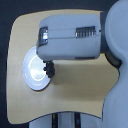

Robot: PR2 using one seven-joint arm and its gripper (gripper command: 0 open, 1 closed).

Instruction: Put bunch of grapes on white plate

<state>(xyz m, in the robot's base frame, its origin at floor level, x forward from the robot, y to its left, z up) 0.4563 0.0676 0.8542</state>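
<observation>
The white plate (34, 70) lies on the wooden table toward the exterior view's left, round and glossy. My big grey forearm (70, 37) reaches across the table from the exterior view's right and covers the plate's upper right rim. Below the forearm's end a small dark bunch of grapes pokes out over the plate's right rim. My gripper is shut on the grapes.
The light wooden table (80, 85) has rounded corners and ends near the bottom of the view. My grey body (120, 45) fills the exterior view's right side. A pale base with dark stripes (65, 120) shows below the table's front edge.
</observation>
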